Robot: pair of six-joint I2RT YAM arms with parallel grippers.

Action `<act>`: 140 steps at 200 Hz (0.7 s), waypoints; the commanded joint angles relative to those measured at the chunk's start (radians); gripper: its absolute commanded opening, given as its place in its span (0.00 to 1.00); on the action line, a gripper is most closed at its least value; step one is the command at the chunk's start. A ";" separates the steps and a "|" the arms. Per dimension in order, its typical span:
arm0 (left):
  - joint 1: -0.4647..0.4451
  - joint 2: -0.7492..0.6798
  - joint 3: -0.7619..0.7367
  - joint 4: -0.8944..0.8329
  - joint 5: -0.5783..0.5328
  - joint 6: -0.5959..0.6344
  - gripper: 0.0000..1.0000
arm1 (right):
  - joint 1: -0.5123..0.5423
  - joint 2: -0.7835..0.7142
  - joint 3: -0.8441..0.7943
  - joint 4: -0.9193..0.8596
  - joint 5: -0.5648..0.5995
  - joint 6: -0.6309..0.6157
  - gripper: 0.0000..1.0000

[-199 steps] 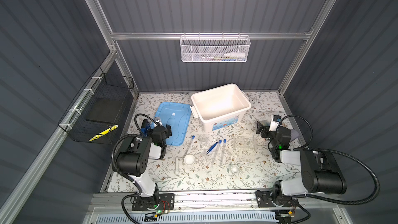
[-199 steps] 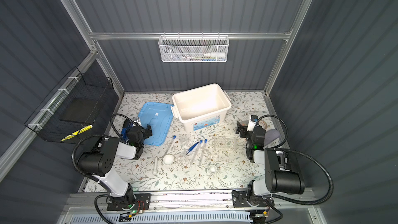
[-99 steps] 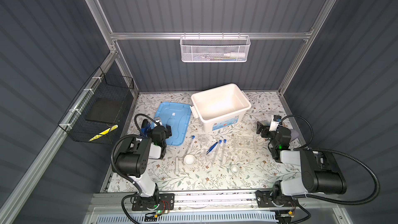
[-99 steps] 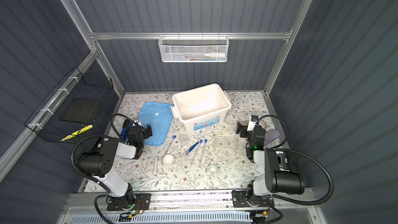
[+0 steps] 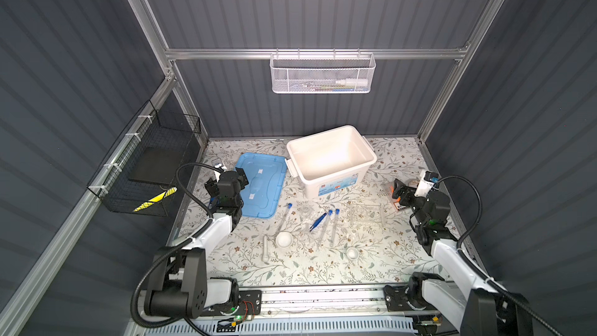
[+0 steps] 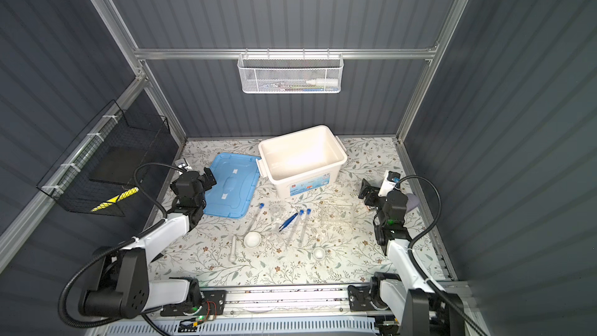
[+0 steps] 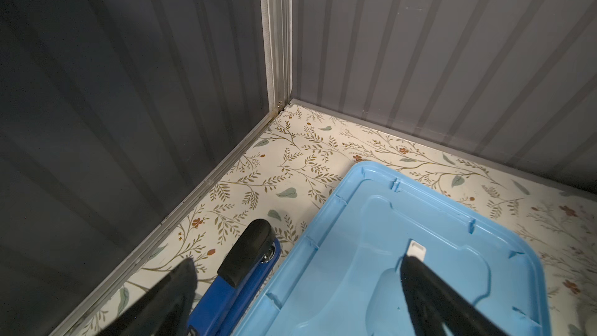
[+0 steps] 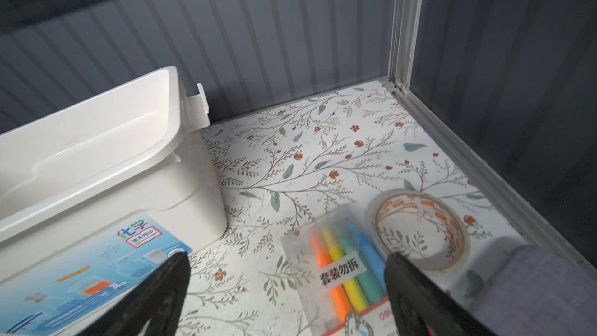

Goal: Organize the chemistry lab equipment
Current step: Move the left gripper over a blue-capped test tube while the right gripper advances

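The lab equipment lies mid-table in both top views: three blue-capped test tubes (image 5: pixel 284 218) (image 5: pixel 324 227) (image 5: pixel 334 227), blue tweezers (image 5: pixel 318 222), a small clear vessel (image 5: pixel 304 212), a clear tube rack (image 5: pixel 366 216), two white bowls (image 5: pixel 284 239) (image 5: pixel 352 253) and a white pestle (image 5: pixel 265 248). My left gripper (image 5: pixel 226 177) (image 7: pixel 295 260) hangs open at the left edge, over a stapler and the lid's rim, holding nothing. My right gripper (image 5: pixel 399 190) (image 8: pixel 284 255) is open at the right edge, above the highlighter pack, also empty. Both grippers are far from the equipment.
An open white bin (image 5: pixel 331 160) stands at the back centre, its blue lid (image 5: pixel 260 189) flat to its left. A dark blue stapler (image 7: pixel 240 273) lies beside the lid. A highlighter pack (image 8: pixel 342 269) and tape roll (image 8: pixel 420 231) sit by the right wall.
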 commanded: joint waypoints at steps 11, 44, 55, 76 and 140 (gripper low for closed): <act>0.004 -0.084 0.002 -0.224 0.141 -0.080 1.00 | -0.002 -0.084 0.041 -0.224 -0.081 0.062 0.93; -0.057 -0.144 -0.020 -0.338 0.195 -0.126 1.00 | 0.018 -0.130 0.057 -0.293 -0.128 0.123 0.90; -0.097 -0.170 -0.038 -0.353 0.174 -0.136 1.00 | 0.039 -0.140 0.056 -0.299 -0.143 0.139 0.90; -0.145 -0.208 -0.065 -0.376 0.171 -0.153 1.00 | 0.108 -0.145 0.076 -0.354 -0.114 0.132 0.89; -0.260 -0.272 -0.062 -0.501 0.187 -0.093 0.98 | 0.271 -0.136 0.096 -0.437 -0.039 0.171 0.85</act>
